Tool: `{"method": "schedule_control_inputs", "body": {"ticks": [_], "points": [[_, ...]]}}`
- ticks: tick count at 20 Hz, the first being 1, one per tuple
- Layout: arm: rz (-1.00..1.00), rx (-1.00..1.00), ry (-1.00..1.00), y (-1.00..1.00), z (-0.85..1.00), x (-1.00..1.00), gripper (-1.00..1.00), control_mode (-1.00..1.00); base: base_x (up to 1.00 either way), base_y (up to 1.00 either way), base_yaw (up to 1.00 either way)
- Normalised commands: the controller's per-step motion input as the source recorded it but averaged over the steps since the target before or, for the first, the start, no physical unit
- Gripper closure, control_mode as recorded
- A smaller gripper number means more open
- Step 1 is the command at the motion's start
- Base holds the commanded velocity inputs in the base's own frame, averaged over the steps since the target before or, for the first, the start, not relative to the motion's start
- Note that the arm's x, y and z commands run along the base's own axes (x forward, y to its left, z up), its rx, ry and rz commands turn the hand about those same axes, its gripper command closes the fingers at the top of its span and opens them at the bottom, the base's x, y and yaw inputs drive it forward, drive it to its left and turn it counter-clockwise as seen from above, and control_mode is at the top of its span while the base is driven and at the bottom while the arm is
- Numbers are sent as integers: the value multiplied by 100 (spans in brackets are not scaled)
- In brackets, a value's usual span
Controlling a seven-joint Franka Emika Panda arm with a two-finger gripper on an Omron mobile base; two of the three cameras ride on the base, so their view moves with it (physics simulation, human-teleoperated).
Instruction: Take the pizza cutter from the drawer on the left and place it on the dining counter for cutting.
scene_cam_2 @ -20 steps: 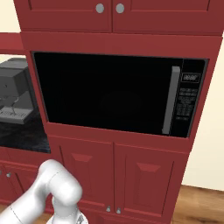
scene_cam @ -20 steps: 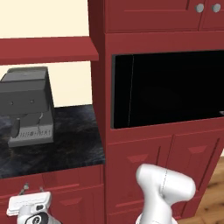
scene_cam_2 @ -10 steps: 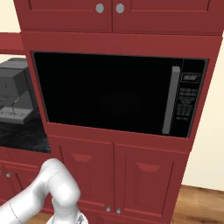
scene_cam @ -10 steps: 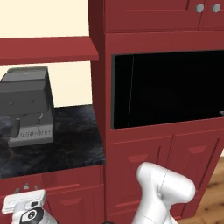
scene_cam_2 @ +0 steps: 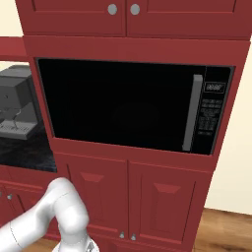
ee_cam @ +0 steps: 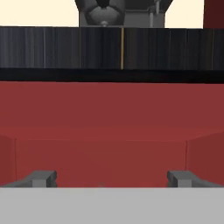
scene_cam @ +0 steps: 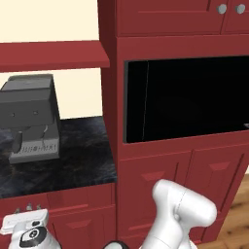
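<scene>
Drawer (ee_cam: 112,131) front dark-red, flat; fingers (ee_cam: 43,178) spread.

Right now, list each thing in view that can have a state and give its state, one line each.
gripper: open, jaws wide apart, nothing between them, facing a red cabinet front.
microwave: door shut, interior dark.
upper cabinet doors: shut.
lower cabinet doors: shut.
coffee machine: upright on the black counter.
</scene>
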Motion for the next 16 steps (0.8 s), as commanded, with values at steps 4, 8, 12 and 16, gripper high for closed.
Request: {"method": "schedule_control_inputs", "body": {"ticks": [4,8,12,16], "points": [[0,2,-7,0,-56,18,-100,-100,0,0,0],[0,0,-3,0,-53,0,-100,-100,0,0,0],[0,0,-4,0,-57,0,-100,-100,0,0,0],[0,0,-6,0,-58,0,-100,-100,0,0,0]]}}
